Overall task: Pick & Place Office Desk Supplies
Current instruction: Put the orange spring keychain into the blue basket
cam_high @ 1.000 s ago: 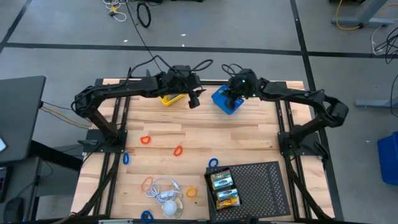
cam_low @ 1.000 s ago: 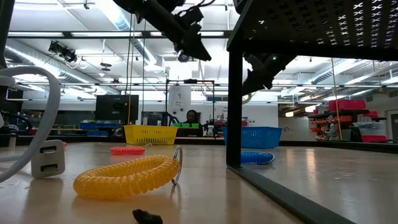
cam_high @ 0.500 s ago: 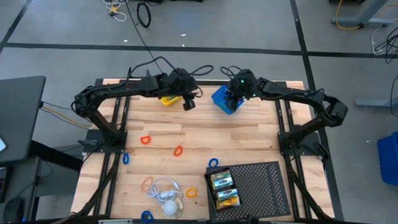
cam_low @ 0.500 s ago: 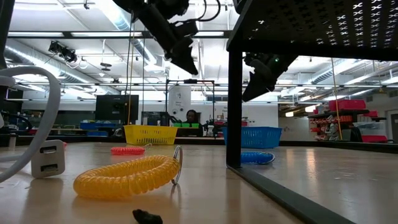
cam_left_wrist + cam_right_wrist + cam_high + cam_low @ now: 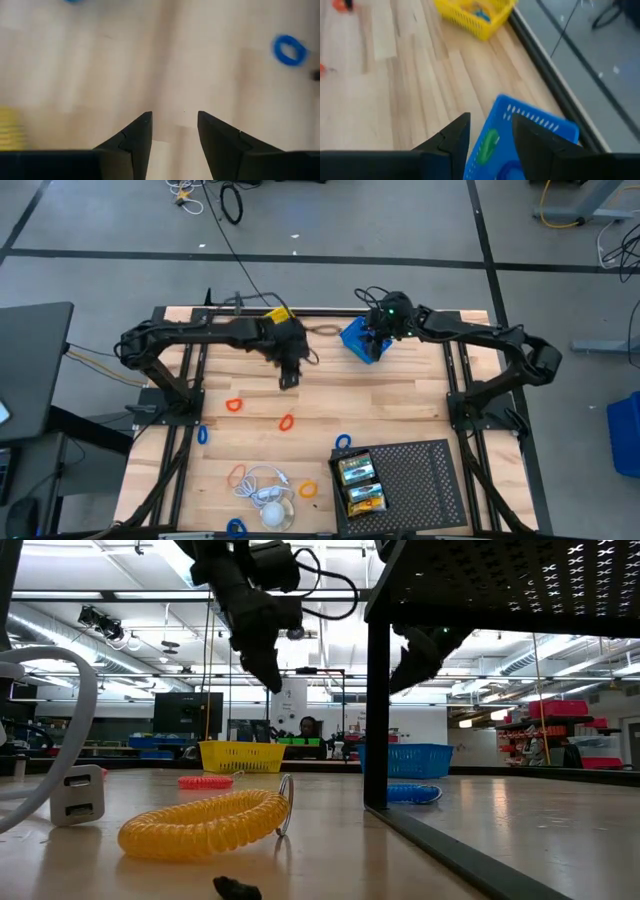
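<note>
Left gripper (image 5: 287, 380) has swung away from the yellow basket (image 5: 277, 315) at the far edge and now hangs over bare worktop (image 5: 400, 395) nearer the middle, jaws parted and empty. The yellow basket, earlier half hidden under that arm, is still partly hidden. Right gripper (image 5: 487, 135), over the blue basket (image 5: 358, 340), has gone from closed to jaws apart.

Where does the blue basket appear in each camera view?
High view: blue basket at the table's far edge, under the right pincer.
Low view: in the background, just right of the black tray's leg.
Left wrist view: a sliver at the top edge, left of centre.
Right wrist view: just beyond the open fingers.
Shared landmark: the yellow basket, beside it.
</note>
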Controlling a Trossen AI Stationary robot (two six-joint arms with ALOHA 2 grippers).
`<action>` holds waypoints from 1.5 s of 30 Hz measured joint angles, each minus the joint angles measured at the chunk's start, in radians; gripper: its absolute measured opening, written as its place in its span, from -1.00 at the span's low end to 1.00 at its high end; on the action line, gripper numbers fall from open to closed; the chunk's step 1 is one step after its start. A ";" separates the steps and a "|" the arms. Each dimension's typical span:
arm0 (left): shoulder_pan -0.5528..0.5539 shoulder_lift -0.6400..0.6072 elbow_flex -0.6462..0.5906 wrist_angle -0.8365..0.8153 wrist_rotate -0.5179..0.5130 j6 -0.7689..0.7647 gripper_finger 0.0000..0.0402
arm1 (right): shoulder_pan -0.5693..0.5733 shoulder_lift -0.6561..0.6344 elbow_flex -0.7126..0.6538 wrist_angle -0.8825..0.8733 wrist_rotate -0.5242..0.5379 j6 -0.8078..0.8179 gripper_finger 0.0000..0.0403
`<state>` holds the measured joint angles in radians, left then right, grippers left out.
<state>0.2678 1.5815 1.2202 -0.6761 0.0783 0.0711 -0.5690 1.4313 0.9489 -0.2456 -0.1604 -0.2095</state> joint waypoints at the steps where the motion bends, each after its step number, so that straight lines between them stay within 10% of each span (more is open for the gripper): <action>1: -0.015 0.002 -0.019 0.011 0.015 -0.014 -0.19 | 0.006 -0.013 0.000 0.009 -0.005 -0.008 -0.23; 12: -0.120 0.006 -0.169 0.103 0.024 -0.210 -0.19 | 0.136 -0.293 0.000 0.167 -0.215 -0.015 -0.23; 27: -0.261 0.087 -0.199 0.133 -0.026 -0.459 -0.19 | 0.462 -0.460 -0.121 0.093 0.307 -0.046 -0.23; 45: -0.308 0.233 -0.195 0.165 -0.146 -0.550 -0.20 | 0.501 -0.458 -0.132 0.100 0.349 -0.084 -0.23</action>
<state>-0.0402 1.8143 1.0247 -0.5107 -0.0682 -0.4792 -0.0681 0.9733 0.8173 -0.1459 0.1882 -0.2932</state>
